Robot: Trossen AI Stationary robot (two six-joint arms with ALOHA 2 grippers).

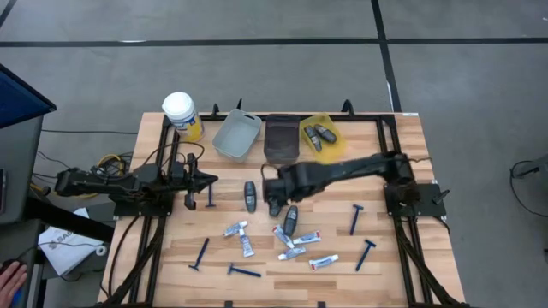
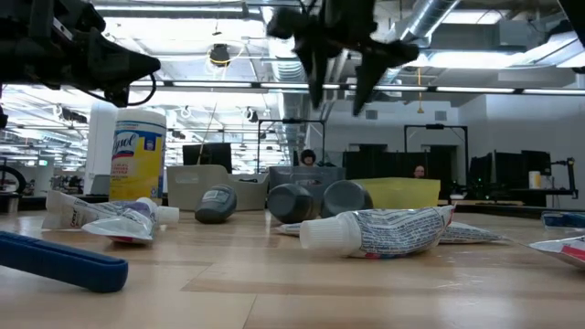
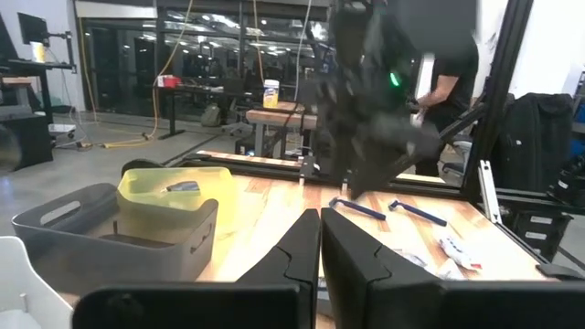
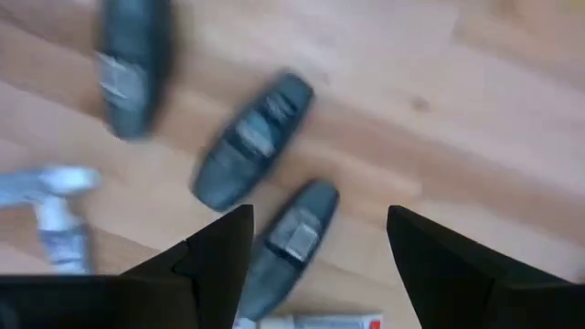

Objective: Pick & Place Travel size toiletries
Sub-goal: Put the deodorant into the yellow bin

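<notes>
1. Nearest, crumpled white tubes [image 1: 292,253] and thin blue razors [image 1: 244,272] lie scattered on the wooden bench [image 1: 411,154].
2. Mid-bench, the right claw [image 1: 276,198] hangs partly open and empty above dark grey oval bottles [image 4: 253,140]; they lie close together, so a descent could nudge a neighbour.
3. The left claw [image 1: 211,179] waits shut, empty.
4. Farthest, the yellow bin [image 1: 329,147] holds two bottles.

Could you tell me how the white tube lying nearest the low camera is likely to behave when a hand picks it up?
The white tube looks crumpled and partly flattened, so it will probably give under a squeeze rather than stay stiff. It seems light for its size. Its flattened body should keep it from rolling, though the round cap end might let it pivot if pushed.
</notes>
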